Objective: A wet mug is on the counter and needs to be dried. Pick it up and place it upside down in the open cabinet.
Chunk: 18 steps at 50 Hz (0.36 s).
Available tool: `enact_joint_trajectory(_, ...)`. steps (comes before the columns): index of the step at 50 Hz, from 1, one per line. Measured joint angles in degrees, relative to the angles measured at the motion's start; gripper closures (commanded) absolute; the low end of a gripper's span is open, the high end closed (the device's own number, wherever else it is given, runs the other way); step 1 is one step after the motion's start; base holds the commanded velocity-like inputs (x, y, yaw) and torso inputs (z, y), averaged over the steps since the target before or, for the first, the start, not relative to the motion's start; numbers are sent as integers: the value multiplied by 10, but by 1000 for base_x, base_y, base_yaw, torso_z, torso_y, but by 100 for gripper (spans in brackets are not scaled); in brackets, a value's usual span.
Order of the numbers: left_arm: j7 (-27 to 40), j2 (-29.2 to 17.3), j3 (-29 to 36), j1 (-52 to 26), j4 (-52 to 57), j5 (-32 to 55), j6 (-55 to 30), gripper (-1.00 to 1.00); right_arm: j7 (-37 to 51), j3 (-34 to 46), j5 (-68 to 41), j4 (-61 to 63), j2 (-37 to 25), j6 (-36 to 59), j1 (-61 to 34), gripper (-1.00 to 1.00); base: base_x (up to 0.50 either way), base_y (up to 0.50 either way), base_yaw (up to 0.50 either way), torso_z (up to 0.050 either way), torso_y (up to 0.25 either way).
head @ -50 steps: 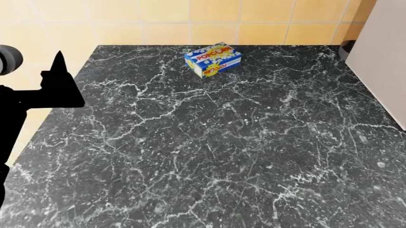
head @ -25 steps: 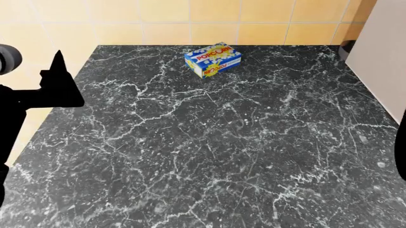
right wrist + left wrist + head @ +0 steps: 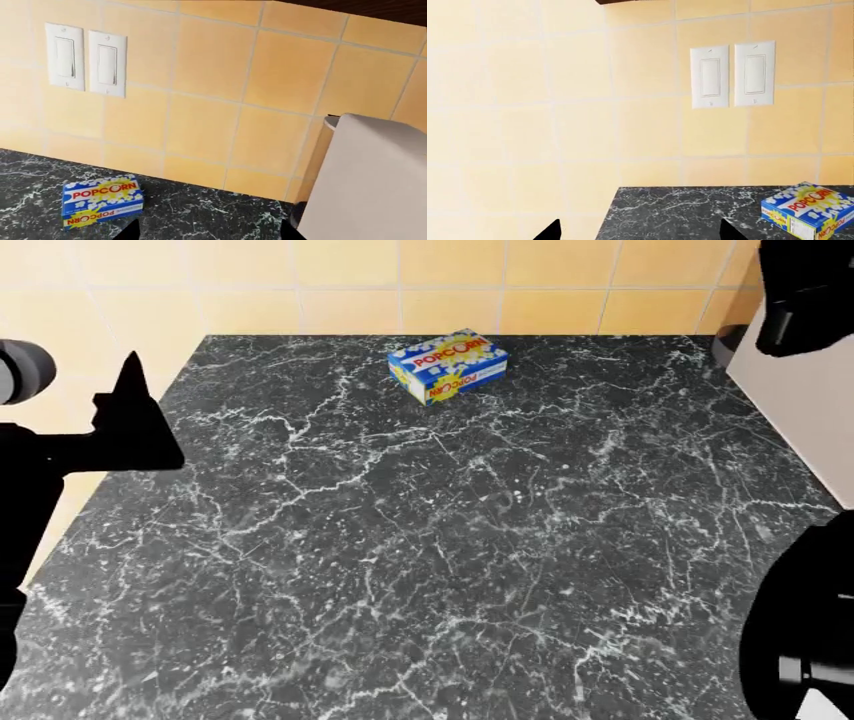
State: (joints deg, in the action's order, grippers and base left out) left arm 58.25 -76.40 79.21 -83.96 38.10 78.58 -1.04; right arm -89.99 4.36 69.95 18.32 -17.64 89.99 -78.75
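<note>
Since the earlier head picture the right arm has come into sight, a black shape low at the right edge and another at the upper right corner, and the left gripper (image 3: 127, 430) has shifted slightly. In the head view the counter (image 3: 441, 540) is a broad bare stretch of veined marble, with only a popcorn box (image 3: 450, 365) near its back edge against the yellow tiled wall (image 3: 347, 285); a pale tall appliance (image 3: 814, 390) stands along the right side, likely the coffee machine. The mug shows in no view. In the left wrist view two black fingertips (image 3: 550, 231) stand well apart, with the counter's left corner, the popcorn box and two white wall switches (image 3: 732, 75) beyond them. The right wrist view shows the right gripper (image 3: 210, 231) with its tips apart too, the popcorn box lying on the marble, the switches on the wall, and the pale appliance close beside.
</note>
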Motion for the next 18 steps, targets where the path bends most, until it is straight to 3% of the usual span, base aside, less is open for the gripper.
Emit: enact_joint_trajectory(18,-11,-23,-2,7,31,2,12,-100,0,-94,-39,97,33,0,112,-100,0,0,0,0,0)
